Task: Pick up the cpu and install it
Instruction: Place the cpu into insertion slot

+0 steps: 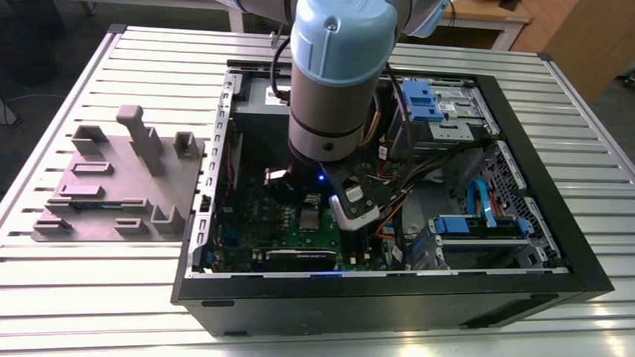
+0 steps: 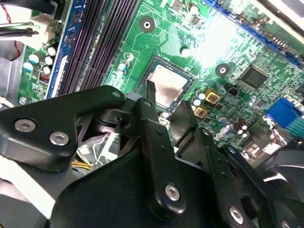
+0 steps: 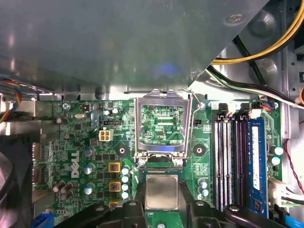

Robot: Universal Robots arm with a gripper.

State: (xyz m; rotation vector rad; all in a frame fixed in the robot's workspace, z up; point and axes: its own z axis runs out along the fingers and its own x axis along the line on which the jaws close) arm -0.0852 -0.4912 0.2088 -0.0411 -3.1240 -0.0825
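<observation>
Black gripper point(image 2: 168, 97) links sit closest in the second wrist view, and the two fingers point(image 2: 150, 92) reach past them toward the cpu point(image 2: 167, 84) without holding it. In the first wrist view the gripper point(image 3: 161, 210) flanks the cpu point(image 3: 162, 191) from above, without gripping it.

The cpu lies flat with its silvery metal top up, toward the cameras. It is square, so it has no long axis. Its edges run in line with the dark socket point(image 2: 142, 76) frame and parallel to the memory slots point(image 3: 230, 156). It is at the socket, below the fingertips. Whether it is fully seated or just above the seat cannot be made out. Its nearest edge is covered by the gripper in the second wrist view.

Just beyond the cpu the load plate point(image 3: 139, 126) stands open, with green board point(image 3: 76, 137) visible through its window. A blurred metal wall point(image 3: 118, 42) hides what lies past it.

In the exterior view the arm point(image 1: 332, 82) reaches down into the open case point(image 1: 555, 245) and leaves the socket area in view. The case rests on a slatted table point(image 1: 100, 290), with a grey fixture point(image 1: 119, 186) well apart on the exterior view's left.
</observation>
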